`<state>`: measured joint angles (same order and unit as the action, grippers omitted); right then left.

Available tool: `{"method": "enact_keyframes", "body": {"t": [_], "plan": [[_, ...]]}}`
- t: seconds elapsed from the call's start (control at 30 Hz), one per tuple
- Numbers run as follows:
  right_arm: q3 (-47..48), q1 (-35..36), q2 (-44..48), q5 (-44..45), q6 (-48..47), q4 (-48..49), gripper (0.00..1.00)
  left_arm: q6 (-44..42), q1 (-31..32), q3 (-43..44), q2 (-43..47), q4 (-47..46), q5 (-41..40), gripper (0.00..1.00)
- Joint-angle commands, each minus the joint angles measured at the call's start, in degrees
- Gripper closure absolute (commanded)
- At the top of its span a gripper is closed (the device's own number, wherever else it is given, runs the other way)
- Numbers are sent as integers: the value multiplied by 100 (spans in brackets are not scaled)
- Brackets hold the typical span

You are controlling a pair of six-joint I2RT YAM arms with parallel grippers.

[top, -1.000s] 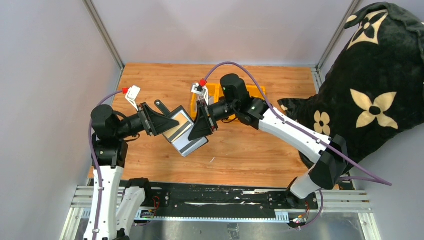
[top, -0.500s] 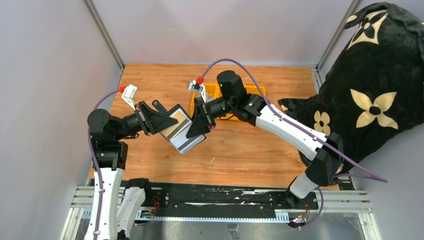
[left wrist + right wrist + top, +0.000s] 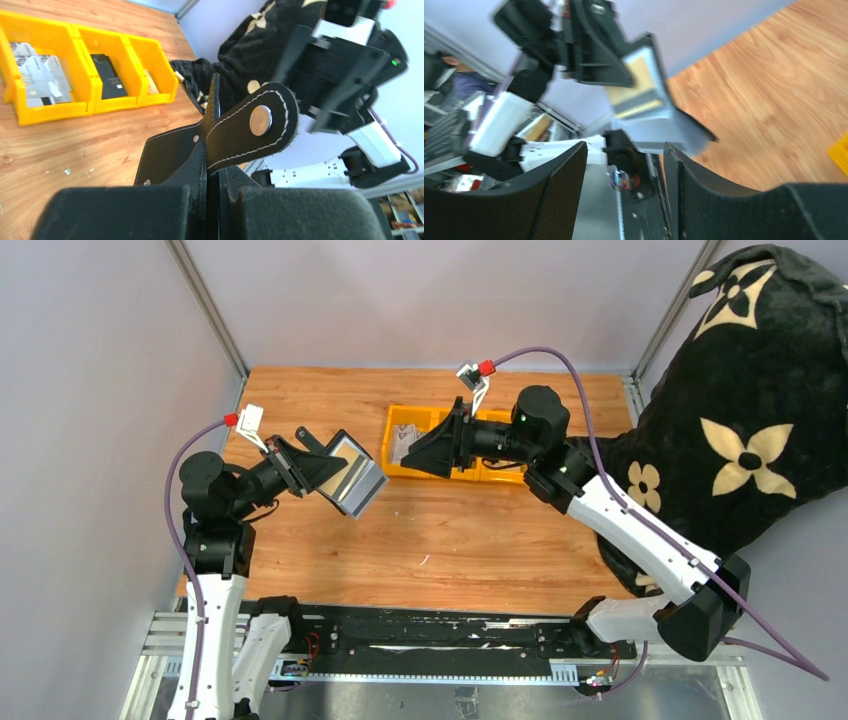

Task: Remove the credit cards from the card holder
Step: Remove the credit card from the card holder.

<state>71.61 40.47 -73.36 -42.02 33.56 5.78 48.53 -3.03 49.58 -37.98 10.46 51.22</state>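
The right fingers (image 3: 420,450), busy at the card holder (image 3: 356,480) a moment ago, are now hanging spread and empty over the yellow bin (image 3: 500,475), where credit cards (image 3: 36,75) are lying. The left fingers (image 3: 315,472) are still clamping the opened holder above the desk (image 3: 480,540), with one card seemingly remaining inside.

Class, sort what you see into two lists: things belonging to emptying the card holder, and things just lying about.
Job: card holder, credit cards, left end effector, right end effector.
Lying about: black item in the middle yellow bin, flowered black plush.
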Motion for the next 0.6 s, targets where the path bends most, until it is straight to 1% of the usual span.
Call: {"method": "enact_keyframes", "body": {"t": [0.0,0.1,0.2,0.3,0.57], "plan": [[-212,452,-158,25,1135,1553,39,-23,-18,84,56,-43,-482,100],[-255,764,-458,-156,1679,2230,39,159,-19,37,63,-189,-453,100],[-300,875,-721,-215,2192,2783,39,337,-22,16,112,-300,-431,100],[-330,922,-899,-165,2397,2991,39,462,-22,-22,150,-369,-435,100],[-445,962,-1254,-2,2676,3176,40,909,-16,-122,199,-606,-395,100]]}}
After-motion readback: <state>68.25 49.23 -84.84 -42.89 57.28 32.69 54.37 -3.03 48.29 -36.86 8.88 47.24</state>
